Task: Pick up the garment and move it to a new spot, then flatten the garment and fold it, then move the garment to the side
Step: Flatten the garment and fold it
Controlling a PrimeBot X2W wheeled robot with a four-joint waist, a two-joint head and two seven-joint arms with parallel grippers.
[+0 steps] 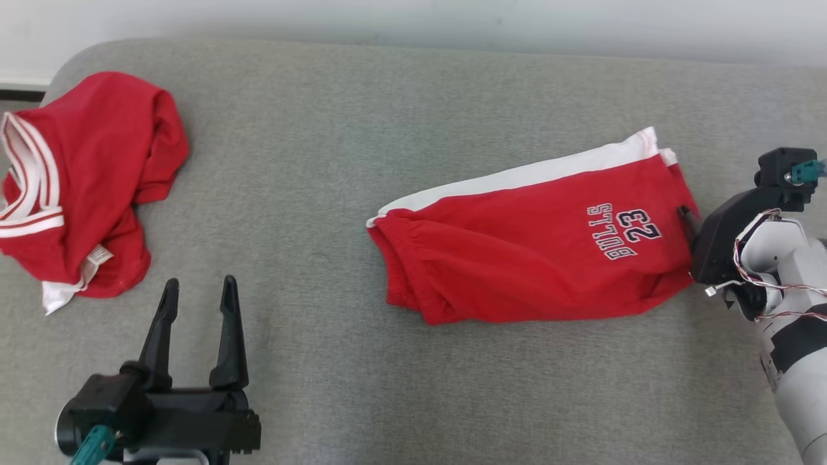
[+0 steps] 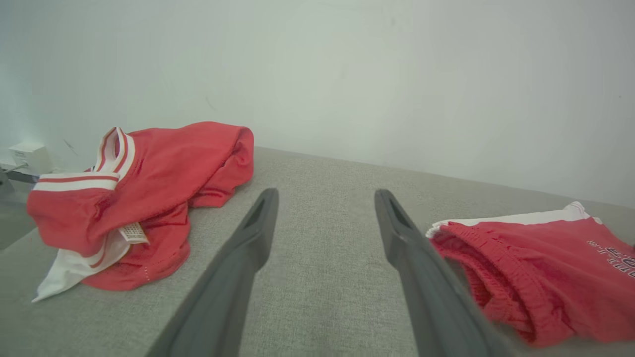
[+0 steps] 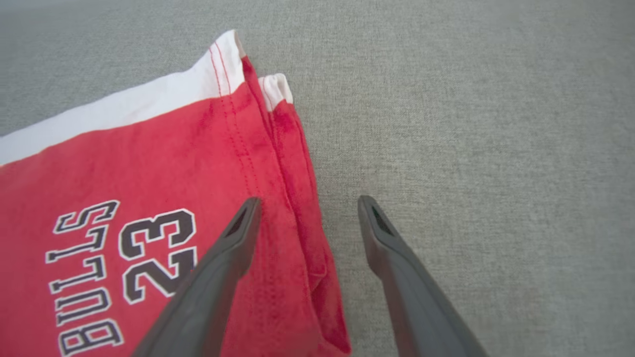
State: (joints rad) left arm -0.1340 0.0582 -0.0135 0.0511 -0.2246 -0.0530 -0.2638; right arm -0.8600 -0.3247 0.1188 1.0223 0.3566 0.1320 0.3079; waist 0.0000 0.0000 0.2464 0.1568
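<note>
The garment, red shorts (image 1: 517, 252) with a white side stripe and "BULLS 23" print, lies doubled over flat on the grey cushioned surface (image 1: 362, 116), right of centre. My right gripper (image 1: 688, 223) is open at its right hem. In the right wrist view the gripper (image 3: 307, 203) straddles the shorts' (image 3: 149, 173) hem edge, one finger over red cloth and the other over bare grey fabric, holding nothing. My left gripper (image 1: 200, 284) is open and empty at the lower left. In the left wrist view it (image 2: 326, 194) points between the two garments, with the shorts (image 2: 536, 267) to its right.
A crumpled red top (image 1: 97, 168) with white and red striped trim lies at the far left, also in the left wrist view (image 2: 149, 183). A pale wall (image 1: 452, 22) runs along the surface's far edge. A small white box (image 2: 30, 156) sits beyond the left corner.
</note>
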